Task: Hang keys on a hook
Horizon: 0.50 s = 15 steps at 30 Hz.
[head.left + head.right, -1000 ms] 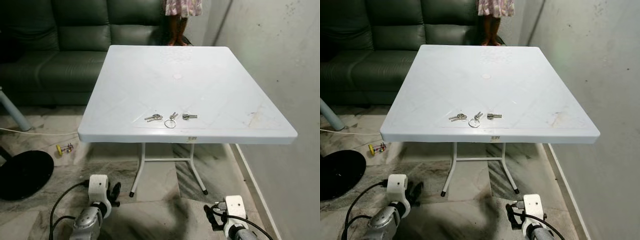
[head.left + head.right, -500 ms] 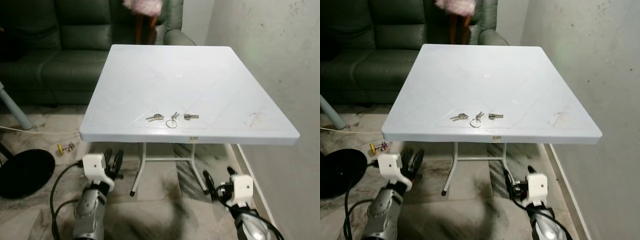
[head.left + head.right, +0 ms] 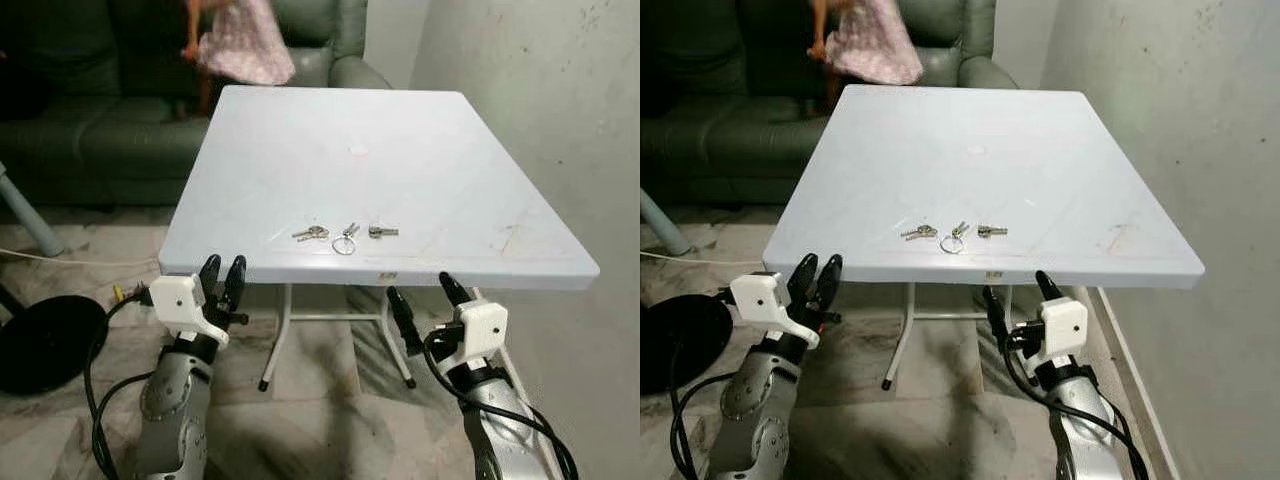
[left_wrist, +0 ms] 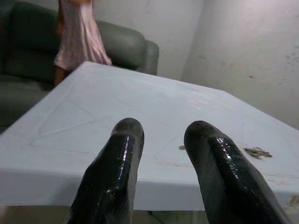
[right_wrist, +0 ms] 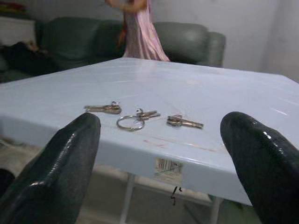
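Three sets of keys lie in a row near the front edge of a white plastic table (image 3: 420,170): a small bunch (image 3: 309,233), a key on a ring (image 3: 345,240) and a single key (image 3: 381,231). My left gripper (image 3: 223,275) is raised at the table's front left corner, a little higher than the tabletop, its fingers open by a narrow gap with nothing between them. My right gripper (image 3: 421,295) is up in front of the front edge, a little higher than the tabletop, right of the keys, open wide and empty. The right wrist view looks across the tabletop at the ring key (image 5: 135,119) between the fingers.
A dark green sofa (image 3: 90,120) stands behind the table, where a person in a pink dress (image 3: 235,45) is moving. A bare wall (image 3: 560,120) runs close along the right. A black round base (image 3: 45,345), cables and a grey pole (image 3: 20,215) lie on the floor to my left.
Both arms have risen from below the tabletop to a little above its height. The person in pink has moved left along the sofa.
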Tool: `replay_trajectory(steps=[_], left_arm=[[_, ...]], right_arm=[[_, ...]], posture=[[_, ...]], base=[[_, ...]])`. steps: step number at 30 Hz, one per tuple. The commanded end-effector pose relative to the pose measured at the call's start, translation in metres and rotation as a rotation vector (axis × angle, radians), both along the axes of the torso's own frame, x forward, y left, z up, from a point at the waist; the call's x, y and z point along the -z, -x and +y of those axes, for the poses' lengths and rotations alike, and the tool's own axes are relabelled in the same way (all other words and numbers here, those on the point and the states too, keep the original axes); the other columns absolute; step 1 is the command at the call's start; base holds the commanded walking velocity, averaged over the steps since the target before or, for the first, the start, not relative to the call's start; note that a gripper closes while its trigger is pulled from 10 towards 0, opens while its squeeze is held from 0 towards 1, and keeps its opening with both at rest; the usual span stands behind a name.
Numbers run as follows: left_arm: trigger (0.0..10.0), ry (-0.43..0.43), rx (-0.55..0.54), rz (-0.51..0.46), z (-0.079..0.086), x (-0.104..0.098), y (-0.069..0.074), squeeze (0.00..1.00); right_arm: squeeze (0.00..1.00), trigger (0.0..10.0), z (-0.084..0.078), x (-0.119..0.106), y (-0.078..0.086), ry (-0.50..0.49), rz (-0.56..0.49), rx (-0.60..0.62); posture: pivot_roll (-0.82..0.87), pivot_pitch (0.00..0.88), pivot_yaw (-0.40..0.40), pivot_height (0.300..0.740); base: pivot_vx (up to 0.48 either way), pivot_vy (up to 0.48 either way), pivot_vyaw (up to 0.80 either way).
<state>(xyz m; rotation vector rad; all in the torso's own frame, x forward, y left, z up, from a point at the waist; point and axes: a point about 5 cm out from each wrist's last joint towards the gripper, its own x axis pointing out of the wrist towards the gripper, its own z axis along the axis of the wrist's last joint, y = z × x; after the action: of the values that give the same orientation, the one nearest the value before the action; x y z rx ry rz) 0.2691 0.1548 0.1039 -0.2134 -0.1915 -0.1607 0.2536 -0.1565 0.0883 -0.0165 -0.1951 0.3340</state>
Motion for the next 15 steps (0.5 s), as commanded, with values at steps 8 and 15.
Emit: replay_trajectory(steps=[8,15], left_arm=[[10.0,0.069,-0.071,0.064,0.000,-0.002,0.013,0.00],[10.0,0.021,-0.080,0.076,0.003,-0.005,0.015,0.00]], right_arm=[[0.00,10.0,0.001,-0.008,0.010,-0.017,0.034,-0.021],[0.00,10.0,0.006,-0.016,0.011,-0.025,0.023,-0.047]], posture=[[0.12,0.000,-0.068,0.740],[0.12,0.000,-0.067,0.740]], base=[[0.000,0.000,0.00],[0.000,0.000,0.00]])
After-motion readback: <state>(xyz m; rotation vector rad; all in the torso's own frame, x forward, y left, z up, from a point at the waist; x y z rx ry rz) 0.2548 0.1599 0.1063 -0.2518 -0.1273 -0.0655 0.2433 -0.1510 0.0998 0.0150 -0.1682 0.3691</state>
